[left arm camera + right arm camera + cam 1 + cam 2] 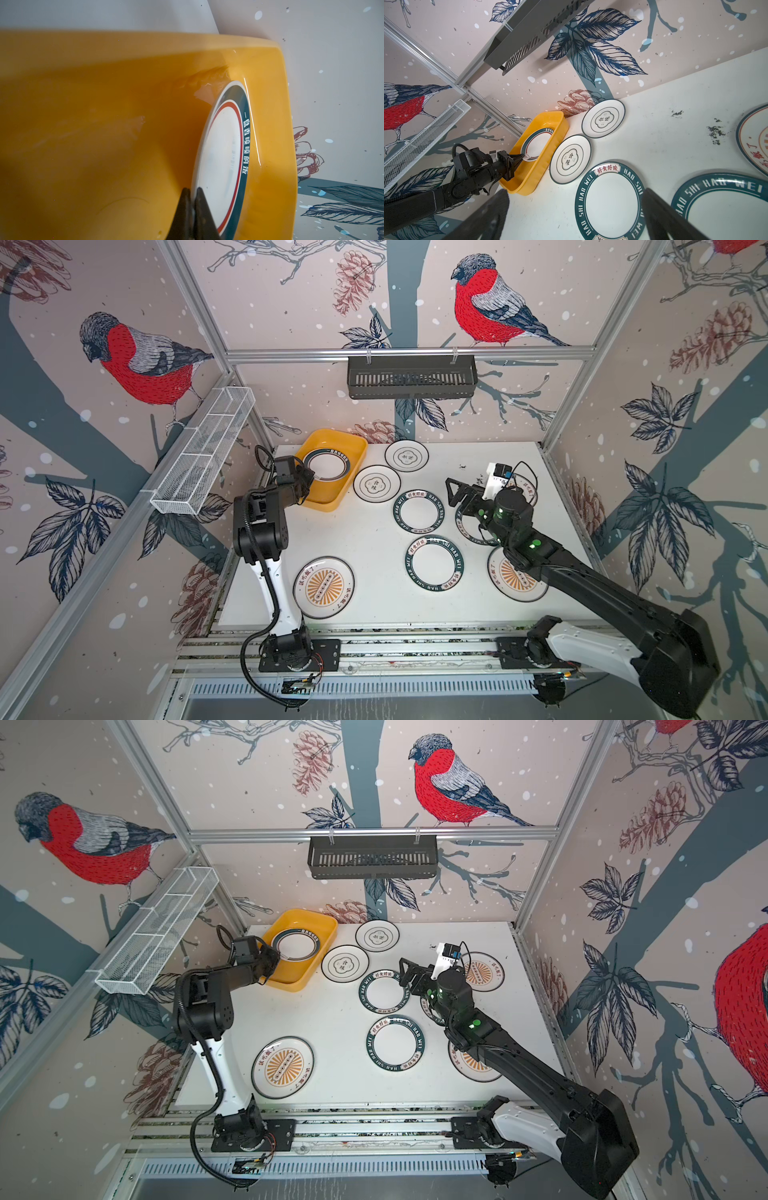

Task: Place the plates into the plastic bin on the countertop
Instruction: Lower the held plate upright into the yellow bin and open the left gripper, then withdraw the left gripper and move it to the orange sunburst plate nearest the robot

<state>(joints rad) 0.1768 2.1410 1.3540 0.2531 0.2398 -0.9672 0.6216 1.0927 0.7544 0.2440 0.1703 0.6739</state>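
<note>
The yellow plastic bin (328, 504) sits at the white countertop's (365, 539) far left corner. A green-rimmed plate (328, 465) lies in its far half, perhaps slightly tilted.

The other plates lie flat on the countertop:
- **Just right of the bin:** far flower plate (406, 455) and near flower plate (377, 483).
- **Mid-table:** far lettered plate (418, 511), near lettered plate (433, 563) and third lettered plate (726, 212), the last partly hidden.
- **Sunburst plates:** near-left sunburst plate (324, 587), near-right sunburst plate (507, 578) and far-right sunburst plate (484, 972).

plastic bin (124, 52): glossy smooth plastic | plate (220, 155): glossy glaze | countertop (365, 539): matt, smooth
</note>
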